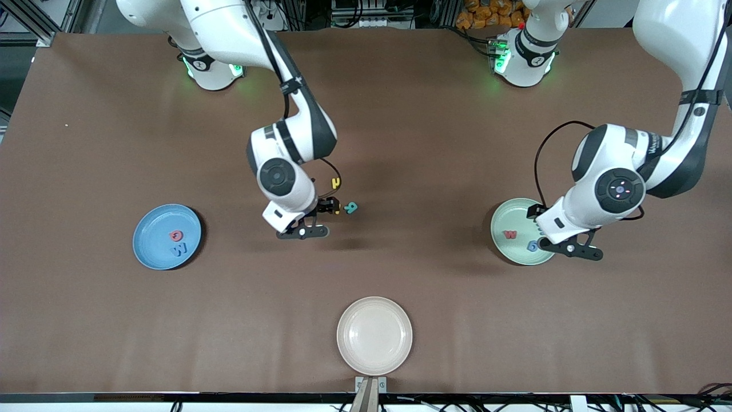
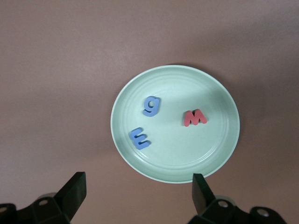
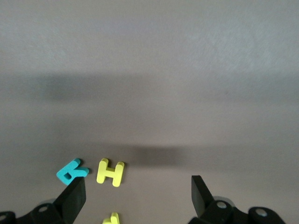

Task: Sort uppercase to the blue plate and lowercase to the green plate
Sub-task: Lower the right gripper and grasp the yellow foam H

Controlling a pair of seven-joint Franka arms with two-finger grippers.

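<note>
Letters lie in my green plate [image 2: 219,154] under the spread, empty left gripper [image 2: 138,193], while my right gripper [image 3: 135,196], fingers spread, hovers seemingly for the yellow H [image 3: 110,172].

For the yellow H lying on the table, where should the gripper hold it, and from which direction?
The yellow H lies flat on the table, beside the teal letter. Probably come straight down with the open right gripper and pinch across its two upright bars, the outer edges being straight and parallel.
</note>
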